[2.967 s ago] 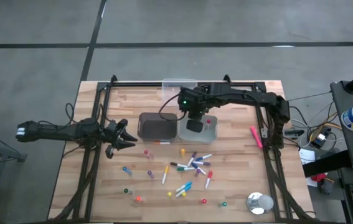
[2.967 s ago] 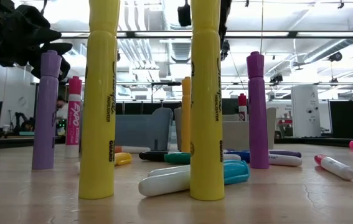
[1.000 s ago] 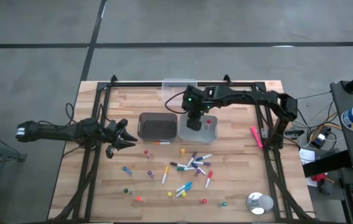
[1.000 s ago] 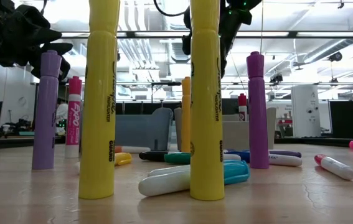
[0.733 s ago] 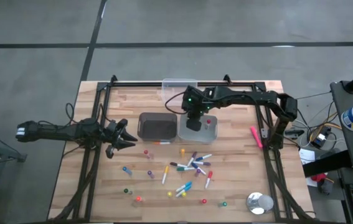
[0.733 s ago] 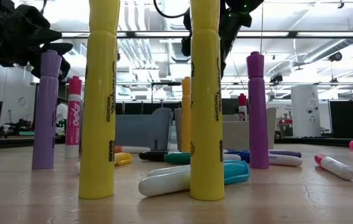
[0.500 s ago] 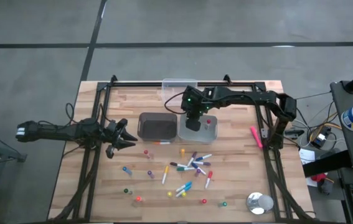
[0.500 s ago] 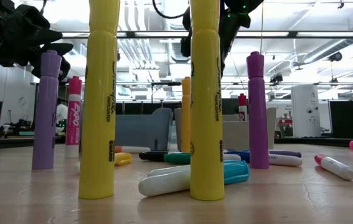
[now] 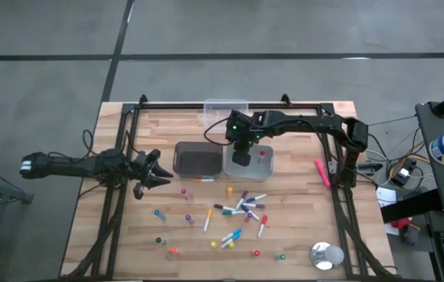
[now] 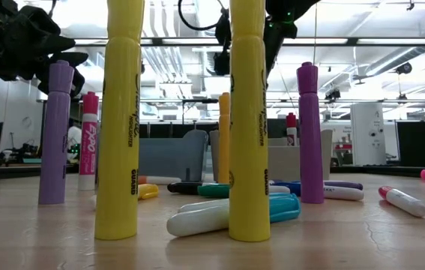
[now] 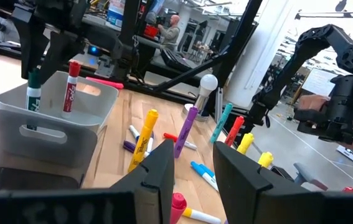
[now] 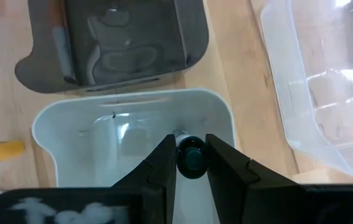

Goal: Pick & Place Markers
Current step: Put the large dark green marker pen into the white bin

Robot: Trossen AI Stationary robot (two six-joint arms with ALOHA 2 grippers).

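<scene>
My right gripper hangs over the light grey bin and is shut on a green-capped marker, which stands upright in the bin. A red marker stands in the same bin. My left gripper is open and empty at the table's left, beside the dark bin. Several markers lie or stand on the wood nearer the front. In the low view two yellow markers stand close to the camera. My right gripper pinches the green marker's top end between its two fingers, which point down from above. The marker stands upright below the fingers, inside the light bin. Its lower end is hidden by the bin wall.
A clear plastic tub sits at the far edge behind the bins. A pink marker lies by the right frame rail. A white bulb on a silver base stands at the front right. Black frame rails run along both sides of the table.
My right gripper has edged slightly toward the table's left above the light bin, still holding the green marker. My left arm has kept still.
</scene>
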